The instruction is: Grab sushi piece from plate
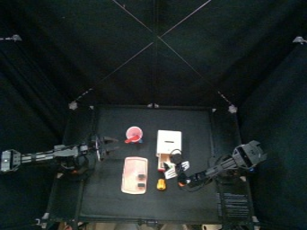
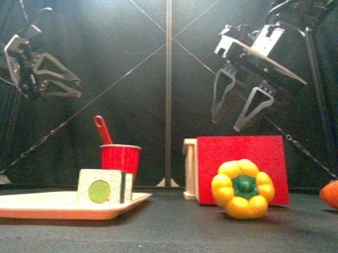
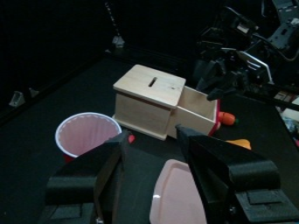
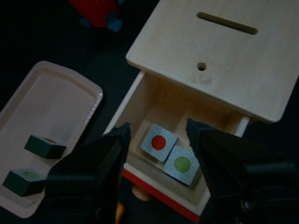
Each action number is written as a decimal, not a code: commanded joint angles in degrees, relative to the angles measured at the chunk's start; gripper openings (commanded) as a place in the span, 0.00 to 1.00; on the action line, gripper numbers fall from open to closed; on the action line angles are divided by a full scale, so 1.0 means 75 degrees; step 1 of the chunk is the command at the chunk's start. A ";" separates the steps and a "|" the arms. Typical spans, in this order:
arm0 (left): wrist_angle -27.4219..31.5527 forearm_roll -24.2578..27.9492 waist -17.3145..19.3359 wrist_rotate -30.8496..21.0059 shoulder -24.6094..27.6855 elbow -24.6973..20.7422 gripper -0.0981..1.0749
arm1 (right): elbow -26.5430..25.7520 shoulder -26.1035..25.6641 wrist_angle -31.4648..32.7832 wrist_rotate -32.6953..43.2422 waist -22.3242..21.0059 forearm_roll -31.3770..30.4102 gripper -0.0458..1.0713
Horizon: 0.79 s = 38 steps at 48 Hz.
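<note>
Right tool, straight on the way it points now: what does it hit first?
Likely the open drawer of the wooden box, about where the two cubes lie. The right tool, jaws open, frames them in its wrist view. Depth is unclear. The plate lies off to the side.

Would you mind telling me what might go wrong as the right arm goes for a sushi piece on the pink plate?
1. The open right tool hangs over the wooden box's drawer, not the pink plate, so it may grab a drawer tile instead.
2. The two sushi pieces lie near the plate's edge; a push could slide them off.
3. The red cup and yellow pepper stand nearby and could be knocked.
</note>
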 commanded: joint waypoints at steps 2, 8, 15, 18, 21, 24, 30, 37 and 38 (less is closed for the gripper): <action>-0.0023 -0.0023 0.0023 0.0012 0.0023 -0.0094 0.81 | -0.0152 -0.0234 -0.0023 0.0000 0.0023 0.0035 0.83; -0.0023 -0.0023 0.0023 0.0023 0.0023 -0.0094 0.81 | -0.0223 -0.0246 -0.0012 -0.0012 0.0023 0.0000 0.83; -0.0023 -0.0012 0.0023 0.0023 0.0023 -0.0094 0.81 | -0.0410 -0.0187 -0.0023 -0.0094 0.0012 -0.0105 0.83; -0.0023 -0.0023 0.0023 0.0023 0.0023 -0.0094 0.81 | -0.0504 -0.0141 -0.0035 -0.0117 0.0012 -0.0187 0.83; -0.0023 -0.0012 0.0023 0.0023 0.0023 -0.0094 0.81 | -0.0621 -0.0070 -0.0094 -0.0141 0.0012 -0.0328 0.83; -0.0035 -0.0023 0.0023 0.0023 0.0023 -0.0094 0.81 | -0.0738 -0.0012 -0.0176 -0.0152 0.0012 -0.0469 0.83; -0.0023 -0.0012 0.0023 0.0035 0.0023 -0.0094 0.81 | -0.1008 0.0152 -0.0469 -0.0164 0.0000 -0.0820 0.83; -0.0023 -0.0012 0.0035 0.0023 0.0023 -0.0094 0.81 | -0.1266 0.0398 -0.0938 -0.0211 -0.0035 -0.1324 0.83; -0.0035 -0.0023 0.0035 0.0035 0.0023 -0.0094 0.81 | -0.1289 0.0434 -0.1031 -0.0223 -0.0047 -0.1383 0.83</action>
